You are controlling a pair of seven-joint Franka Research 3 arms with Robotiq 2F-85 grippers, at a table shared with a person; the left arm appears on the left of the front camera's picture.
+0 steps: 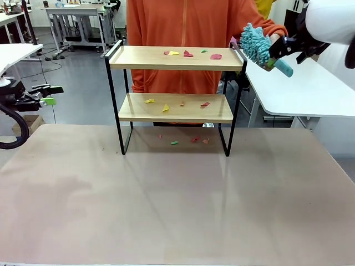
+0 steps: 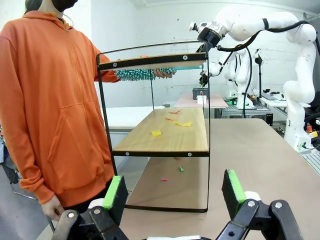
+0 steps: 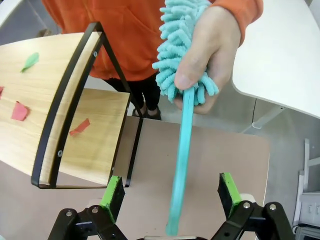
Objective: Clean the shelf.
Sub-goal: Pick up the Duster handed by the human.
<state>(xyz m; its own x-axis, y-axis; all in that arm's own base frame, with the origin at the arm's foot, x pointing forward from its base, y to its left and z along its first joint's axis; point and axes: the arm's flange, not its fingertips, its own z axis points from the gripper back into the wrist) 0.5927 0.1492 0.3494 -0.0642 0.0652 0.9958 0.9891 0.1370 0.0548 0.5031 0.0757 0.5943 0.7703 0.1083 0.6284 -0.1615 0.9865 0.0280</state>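
Note:
The shelf stands at the table's far side, with small paper scraps on its top board, on its lower board and on the table beneath it. At the shelf's right end a person's hand holds a teal fluffy duster by its head. The duster's handle runs down between the fingers of my right gripper, which stands open around it without clamping. In the front view, my right gripper is beside the top board's right rail. My left gripper hangs open at the far left, off the table, facing the shelf side-on.
The person in an orange hoodie stands right behind the shelf. A white table sits at the right. The near half of the brown tabletop is bare.

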